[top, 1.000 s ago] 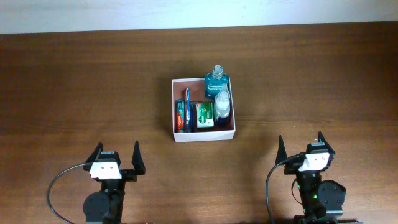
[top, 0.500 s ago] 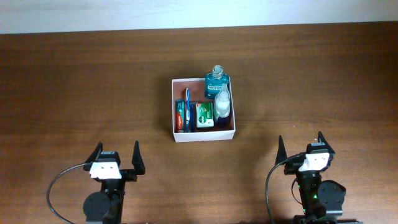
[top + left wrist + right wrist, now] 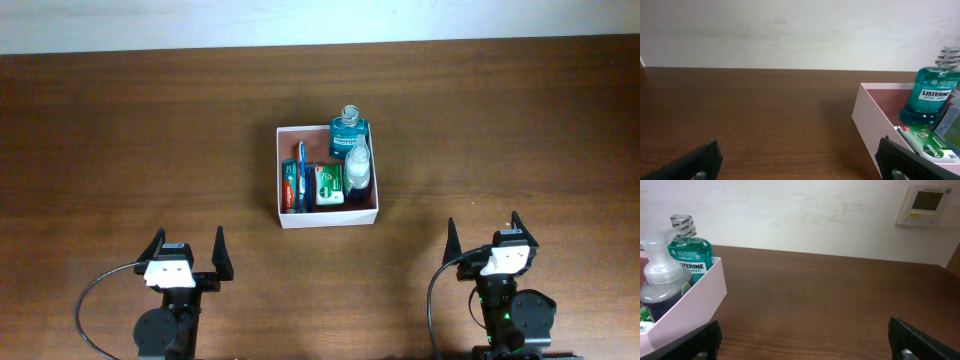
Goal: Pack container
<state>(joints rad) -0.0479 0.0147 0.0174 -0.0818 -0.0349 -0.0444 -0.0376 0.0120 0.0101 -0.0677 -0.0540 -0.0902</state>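
The container (image 3: 328, 218) sits on the brown wooden table (image 3: 120, 130), slightly toward 12 o'clock from its centre. Inside, a teal Listerine mouthwash bottle (image 3: 349, 132) stands upright in the 1 o'clock corner. A clear pump bottle (image 3: 358, 165) stands just beside it toward 6 o'clock. A green-and-white carton (image 3: 329, 185) lies near the middle. A blue toothbrush (image 3: 302, 170) and a red toothpaste tube (image 3: 290, 185) lie along the 9 o'clock wall. The left gripper (image 3: 190, 240) is at 7 o'clock from the container and well apart from it, jaws spread wide and empty. The right gripper (image 3: 482, 222) is at 5 o'clock, likewise spread wide and holding nothing.
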